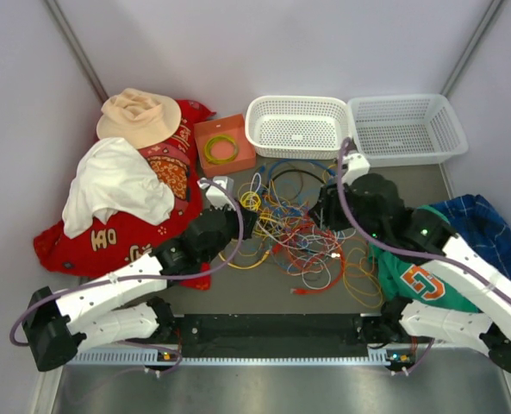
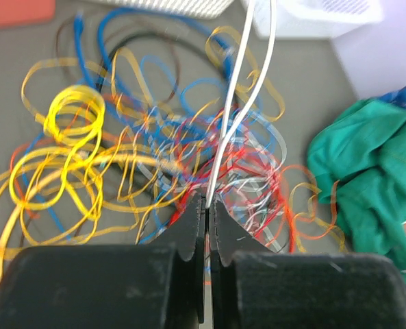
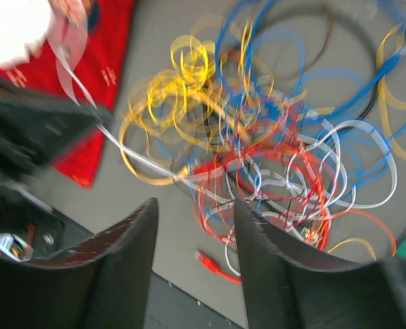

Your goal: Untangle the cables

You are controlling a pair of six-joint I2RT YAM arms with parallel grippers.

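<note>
We see the left gripper (image 2: 207, 205) pinched tight on a single white cable (image 2: 249, 75). In the left wrist view it rises straight from between the jaws and shows as two strands higher up. Beyond it lie the rest of the cables (image 1: 300, 235): yellow loops on the left of the pile, blue and black loops at the far side, and red-orange and white strands knotted in the middle. The pile rests on the grey worktop (image 1: 255, 289) between the two arms, just in front of two white baskets (image 1: 257, 129).

The right gripper (image 3: 194, 205) hovers over the tangle, jaws partly apart with nothing between them. Under it we make out red-orange and white wires, blurred.

Left of the pile we find an orange box (image 1: 238, 129) holding a green-yellow ring (image 1: 221, 148). Further left, a red cloth (image 1: 109, 237) carries a white cloth (image 1: 117, 185) and a beige hat (image 1: 139, 116). On the right, a green shirt (image 1: 414, 280) lies just beside the outer yellow loops.
</note>
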